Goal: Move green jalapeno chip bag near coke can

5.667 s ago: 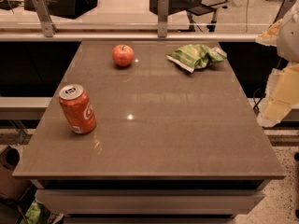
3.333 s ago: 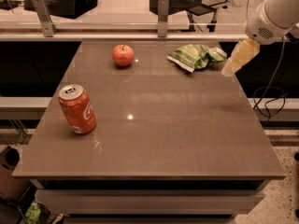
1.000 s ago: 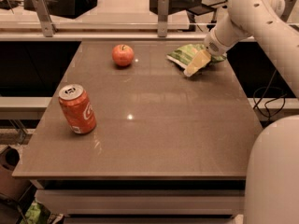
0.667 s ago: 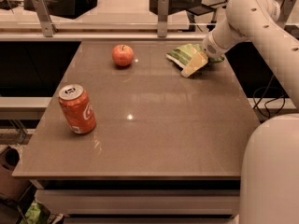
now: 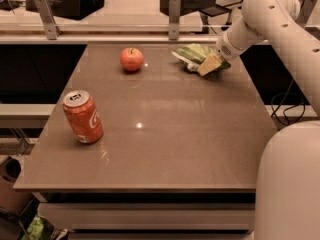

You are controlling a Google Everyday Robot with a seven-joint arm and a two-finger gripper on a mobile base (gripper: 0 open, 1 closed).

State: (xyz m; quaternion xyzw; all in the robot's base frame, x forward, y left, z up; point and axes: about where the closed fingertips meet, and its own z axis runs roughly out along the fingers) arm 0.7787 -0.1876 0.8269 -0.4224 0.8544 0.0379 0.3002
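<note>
The green jalapeno chip bag lies crinkled at the far right of the brown table. My gripper reaches in from the right on the white arm and sits on the bag's right part, its pale fingers covering that end. The coke can, red-orange with white script and a silver top, stands upright near the table's left edge, far from the bag.
A red apple sits at the far middle of the table, left of the bag. A rail with metal posts runs behind the table. My white body fills the lower right corner.
The arm swung in from the right and came down onto the chip bag. In the last second the gripper has stayed at the bag, shifting only slightly. Can and apple have not moved.
</note>
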